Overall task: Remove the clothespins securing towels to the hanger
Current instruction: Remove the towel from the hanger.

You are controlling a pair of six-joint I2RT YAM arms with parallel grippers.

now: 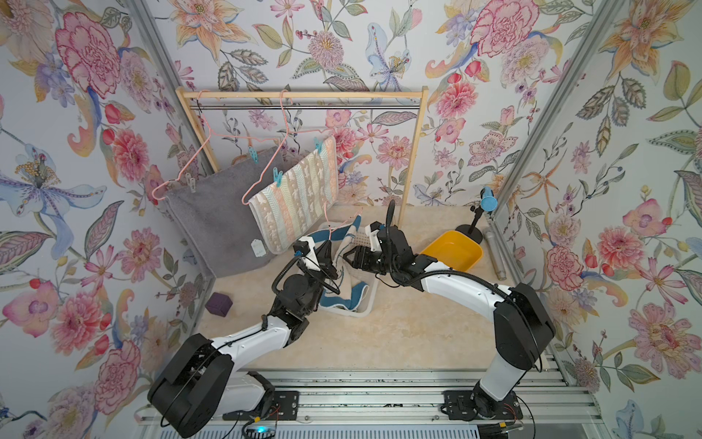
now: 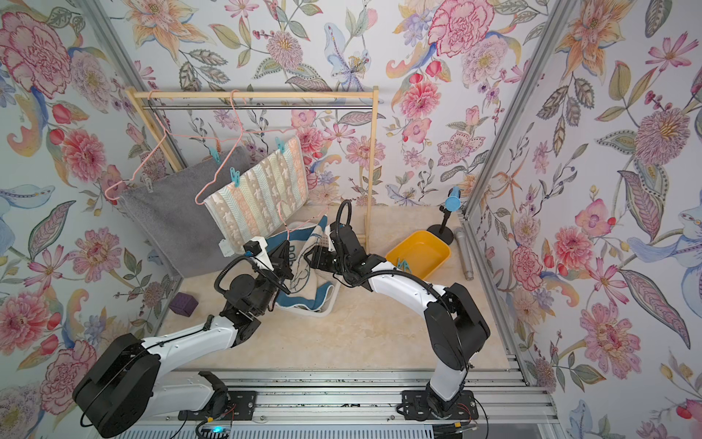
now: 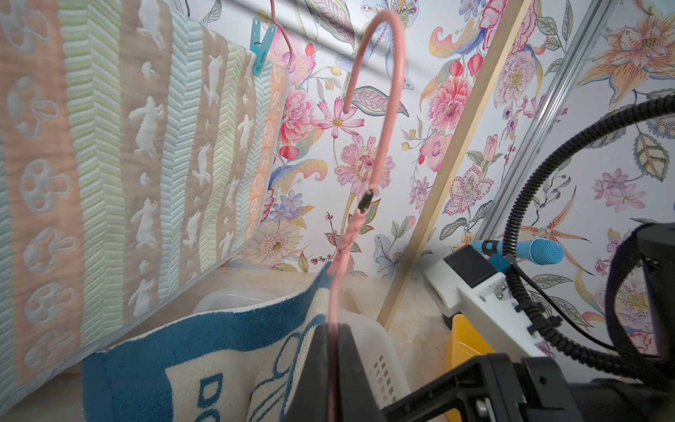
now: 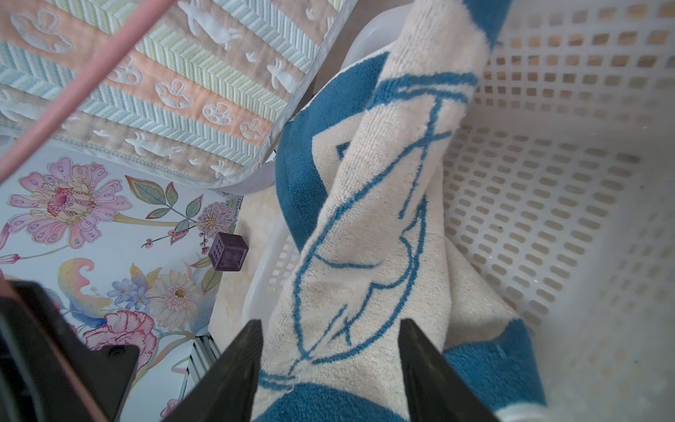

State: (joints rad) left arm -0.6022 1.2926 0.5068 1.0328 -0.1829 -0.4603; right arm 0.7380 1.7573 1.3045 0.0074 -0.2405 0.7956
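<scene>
my left gripper (image 3: 332, 339) clamped on pink hanger (image 3: 380, 146); right gripper (image 4: 330, 323) half-open astride doraemon towel (image 4: 365, 219), grip unclear; i should pinch squarely

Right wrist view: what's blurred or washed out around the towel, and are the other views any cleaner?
Right wrist view: blue-and-cream terry towel sharp; white perforated plastic basket hazy near the lens; pink wire hanger blurred. Left wrist view: mostly sharp. Both top views: evenly lit, no glare.
</scene>
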